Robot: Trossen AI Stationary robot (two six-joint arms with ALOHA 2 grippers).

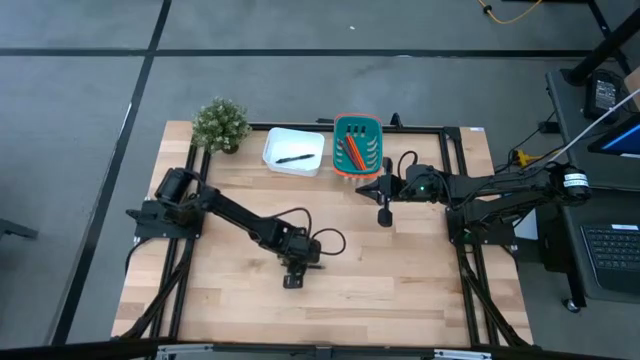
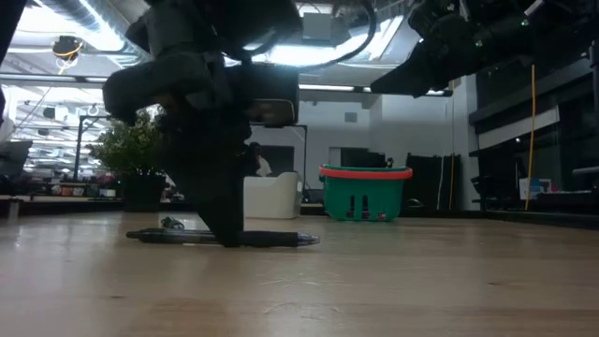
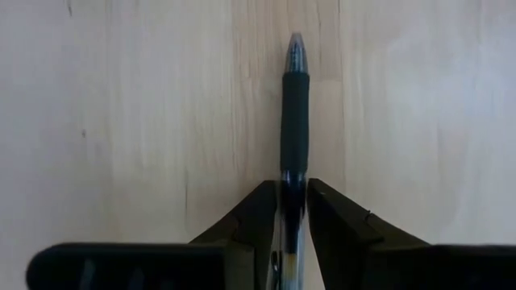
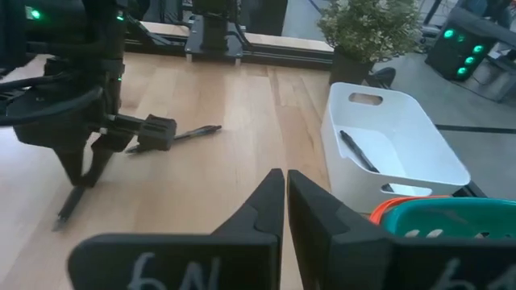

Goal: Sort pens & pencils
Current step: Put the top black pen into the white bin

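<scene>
Left wrist view: left claw (image 3: 292, 211) down on the tabletop (image 3: 129, 121), its 2 fingers (image 3: 256, 216) part open on either side of a black pen (image 3: 294, 121) that lies flat on the wood, tip pointing away from the claw. High view puts this claw (image 1: 292, 278) near the middle of the tabletop, toward the front edge. Low view: pen (image 2: 271, 239) flat on the surface under the claw.

Right claw (image 1: 384, 215) hangs above the tabletop, just in front of the teal basket (image 1: 357, 146), fingers pressed together, holding nothing.

Far edge: white bin (image 1: 294, 150) with 1 black pen (image 1: 294, 158) inside; teal basket beside it holds orange-red pencils (image 1: 354, 150). Potted plant (image 1: 220, 124) at far left corner.
</scene>
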